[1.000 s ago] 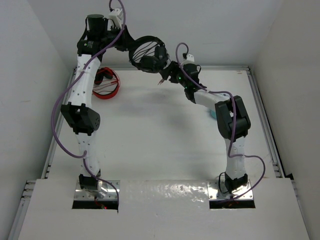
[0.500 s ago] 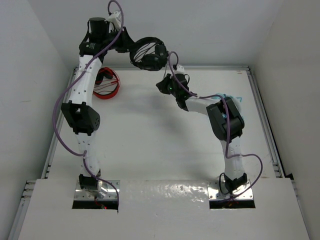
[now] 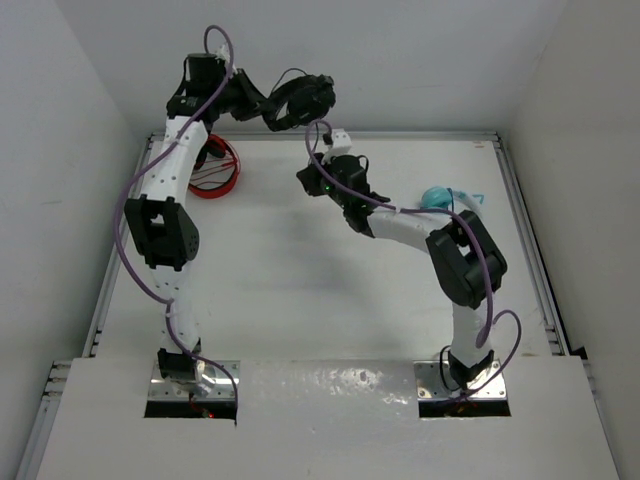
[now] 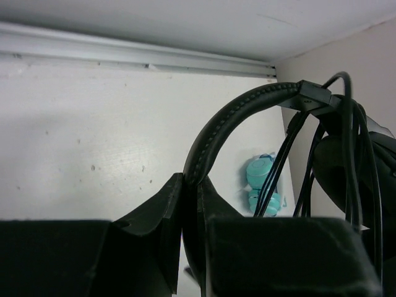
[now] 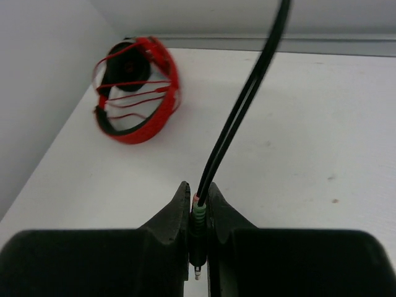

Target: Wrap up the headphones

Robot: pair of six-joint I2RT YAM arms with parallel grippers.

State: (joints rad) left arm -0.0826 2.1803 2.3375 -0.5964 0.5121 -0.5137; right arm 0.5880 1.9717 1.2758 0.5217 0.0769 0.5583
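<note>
The black headphones (image 3: 300, 98) hang in the air above the far edge of the white table (image 3: 300, 300), close to the back wall. The left gripper (image 3: 262, 105) holds them by the headband (image 4: 229, 117). In the left wrist view its two dark, wedge-shaped fingers are pressed together on this thin curved band, which has a fine stitched seam along its edge. One round padded earcup (image 4: 334, 173) shows at the right side, and several turns of the thin glossy cable (image 4: 281, 161) hang across the band.

The right gripper (image 3: 308, 180) is lower and a little to the right of the headphones, above the table. Its fingers are closed tightly on the jack plug (image 5: 197, 226) at the end of the cable. The plug is a slim cylinder with a green and a pink ring and a small metal tip that points toward the camera. Two smooth black strands rise from it to the upper right. From above, the cable between the plug and the headphones is probably too thin to follow.

On the table lie the red headphones (image 5: 139, 90) near the left wall, with a shiny red band and thin red wires. The teal headphones (image 3: 437, 197) are at the right side, round and smooth
</note>
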